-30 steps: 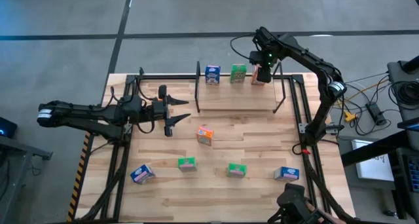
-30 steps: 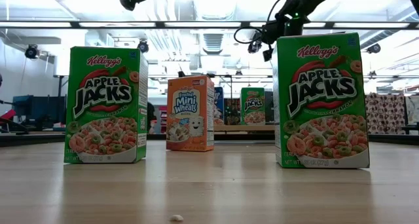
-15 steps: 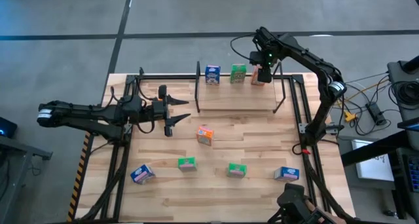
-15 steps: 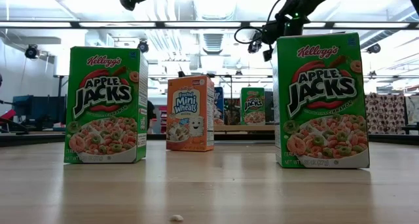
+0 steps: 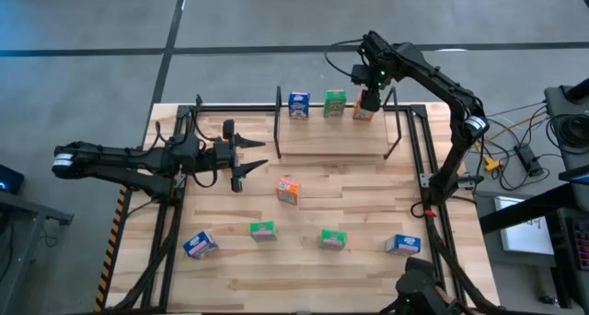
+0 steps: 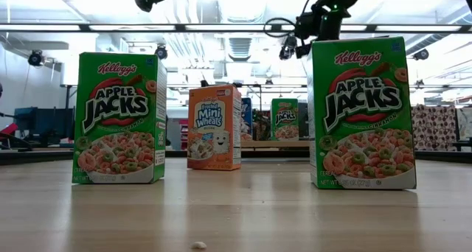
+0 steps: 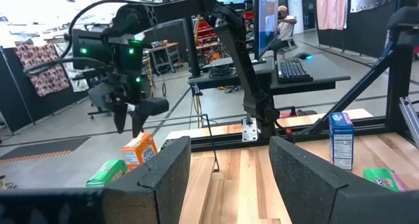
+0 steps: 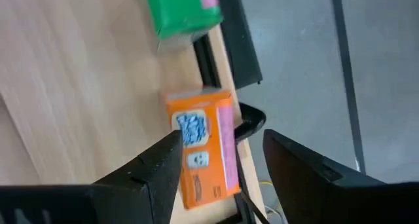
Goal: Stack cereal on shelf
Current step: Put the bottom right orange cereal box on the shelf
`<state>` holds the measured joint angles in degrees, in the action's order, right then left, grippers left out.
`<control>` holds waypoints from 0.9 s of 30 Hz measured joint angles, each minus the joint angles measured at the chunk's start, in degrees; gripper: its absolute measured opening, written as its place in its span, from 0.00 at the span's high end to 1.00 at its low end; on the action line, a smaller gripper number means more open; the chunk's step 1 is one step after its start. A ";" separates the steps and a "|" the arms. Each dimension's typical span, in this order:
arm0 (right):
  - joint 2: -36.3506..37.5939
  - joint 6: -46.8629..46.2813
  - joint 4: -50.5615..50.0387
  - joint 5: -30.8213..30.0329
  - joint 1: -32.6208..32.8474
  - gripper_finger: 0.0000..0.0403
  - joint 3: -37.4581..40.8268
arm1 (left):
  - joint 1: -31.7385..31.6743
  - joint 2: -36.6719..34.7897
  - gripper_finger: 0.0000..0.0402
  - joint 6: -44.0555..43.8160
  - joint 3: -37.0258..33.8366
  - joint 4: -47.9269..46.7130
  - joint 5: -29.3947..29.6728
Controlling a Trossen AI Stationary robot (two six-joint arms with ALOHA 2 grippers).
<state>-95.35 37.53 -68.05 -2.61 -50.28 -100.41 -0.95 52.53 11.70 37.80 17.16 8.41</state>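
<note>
Nearest me, in front of the shelf (image 5: 331, 142), five tiny printed boxes stand loose: two blue (image 5: 200, 245), two green (image 5: 263, 229), one orange (image 5: 289, 191). On the shelf board stand a blue (image 5: 298, 105), a green (image 5: 335, 103) and an orange box (image 5: 363, 110). The right gripper (image 5: 370, 98) hangs just above that orange box, fingers parted, holding nothing. The left gripper (image 5: 244, 162) waits left of the shelf, fingers apart, empty.

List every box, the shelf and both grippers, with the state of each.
Shelf: three boxes on it.
Orange shelf box: upright, released.
Green shelf box: upright.
Blue shelf box: upright.
Five table boxes: unstacked.
Right gripper: open, above orange shelf box.
Left gripper: open, empty.
</note>
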 joint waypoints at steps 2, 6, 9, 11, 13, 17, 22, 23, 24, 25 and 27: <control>0.00 -2.64 1.10 0.04 0.29 0.54 -0.08 | 0.00 0.00 0.52 0.00 0.00 0.01 0.00; 0.00 -5.24 2.48 1.41 0.39 0.67 0.39 | 0.00 0.00 0.52 0.00 0.00 0.01 0.00; 0.00 -6.44 3.75 1.62 0.42 0.79 0.43 | -0.01 0.00 0.52 -0.02 0.00 0.01 0.00; 0.00 -6.44 4.26 2.66 0.42 0.87 0.43 | -0.01 0.00 0.52 -0.02 0.00 -0.02 -0.01; 0.00 -6.30 4.70 5.33 0.41 0.94 0.58 | 0.00 0.00 0.52 -0.02 0.00 0.01 0.00; 0.00 -6.76 7.51 7.13 1.01 0.97 1.89 | 0.02 0.00 0.52 -0.02 0.00 0.00 -0.01; 0.00 -6.72 9.29 7.10 1.40 0.97 4.78 | 0.00 0.00 0.52 -0.02 0.00 -0.02 -0.01; 0.00 -6.78 9.40 7.10 1.40 0.97 5.16 | 0.00 0.00 0.52 -0.02 0.00 -0.02 -0.01; 0.00 -6.95 9.76 7.10 1.42 0.97 5.58 | 0.00 0.00 0.52 -0.02 0.00 -0.02 0.00; 0.00 -7.04 10.06 7.10 1.42 0.97 5.99 | 0.01 0.00 0.52 -0.02 0.00 -0.02 -0.01; 0.00 -7.04 10.10 7.08 1.42 0.97 6.83 | -0.01 0.00 0.52 -0.02 0.00 -0.02 -0.01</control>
<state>-95.35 30.48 -57.95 4.47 -48.86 -93.58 -0.95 52.53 11.68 37.80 17.15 8.40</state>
